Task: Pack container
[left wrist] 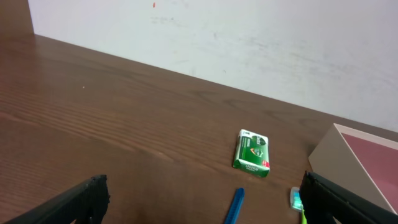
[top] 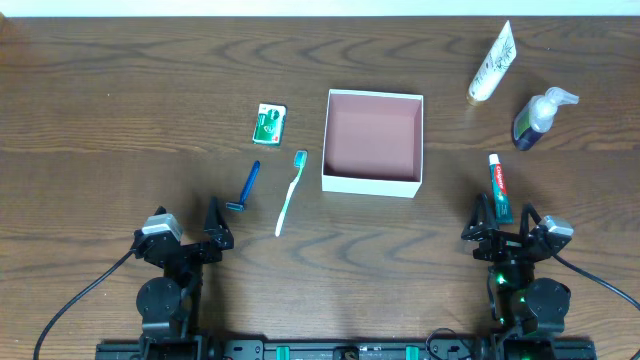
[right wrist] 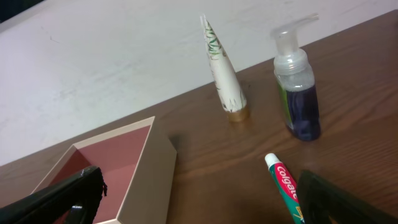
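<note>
Container: square shallow box, white walls, dusty pink-brown inside; sits flat on dark wood desk, about mid-desk in overhead view.
Soap box: small, green/white; left of container, apart from it, level w/ its far half.
Toothbrush: teal/white; just off container's near-left corner, head end toward container, handle slanting away to near side; not touching.
Razor: blue, flat on desk; left of toothbrush, so farther from container; head at near end.
Toothpaste: red/white/green tube, white cap at far end; right of container, by its near-right corner but well clear of it.
White tube: cream w/ green print; right of container & beyond its far edge; in right wrist view looks stood on its gold cap.
Pump bottle: clear, dark blue liquid, white pump; upright, farther right of container than white tube.
Left pincer: fingers wide apart, holding nothing; near-left of container, just on near side of razor.
Right pincer: fingers wide apart, nothing clamped; near-right of container, at toothpaste's tail end; contact w/ tube can't be told.
</note>
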Robot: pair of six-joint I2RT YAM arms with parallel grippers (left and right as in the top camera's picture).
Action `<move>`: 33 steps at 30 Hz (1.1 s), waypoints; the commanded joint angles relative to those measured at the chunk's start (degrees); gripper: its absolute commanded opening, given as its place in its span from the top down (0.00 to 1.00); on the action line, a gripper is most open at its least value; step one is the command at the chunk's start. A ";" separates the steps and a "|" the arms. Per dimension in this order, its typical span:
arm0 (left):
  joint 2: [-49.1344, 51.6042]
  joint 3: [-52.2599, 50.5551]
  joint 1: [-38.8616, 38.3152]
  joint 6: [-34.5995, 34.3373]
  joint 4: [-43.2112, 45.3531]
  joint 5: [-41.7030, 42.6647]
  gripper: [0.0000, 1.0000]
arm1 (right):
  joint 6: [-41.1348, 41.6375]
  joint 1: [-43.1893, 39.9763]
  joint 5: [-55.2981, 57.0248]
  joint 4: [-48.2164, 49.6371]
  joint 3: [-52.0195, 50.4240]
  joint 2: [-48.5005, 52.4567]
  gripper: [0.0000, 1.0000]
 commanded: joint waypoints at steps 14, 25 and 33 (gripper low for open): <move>-0.31 -1.68 0.24 0.35 -0.94 0.20 0.02 | 6.12 0.57 -0.85 0.15 -0.09 -0.37 0.01; -0.31 -1.68 0.24 0.35 -0.94 0.20 0.02 | 4.46 0.55 -15.87 7.41 -0.09 -0.37 0.01; -0.31 -1.68 0.24 0.35 -0.94 0.20 0.02 | -5.75 0.52 -18.86 6.99 4.57 -0.02 0.01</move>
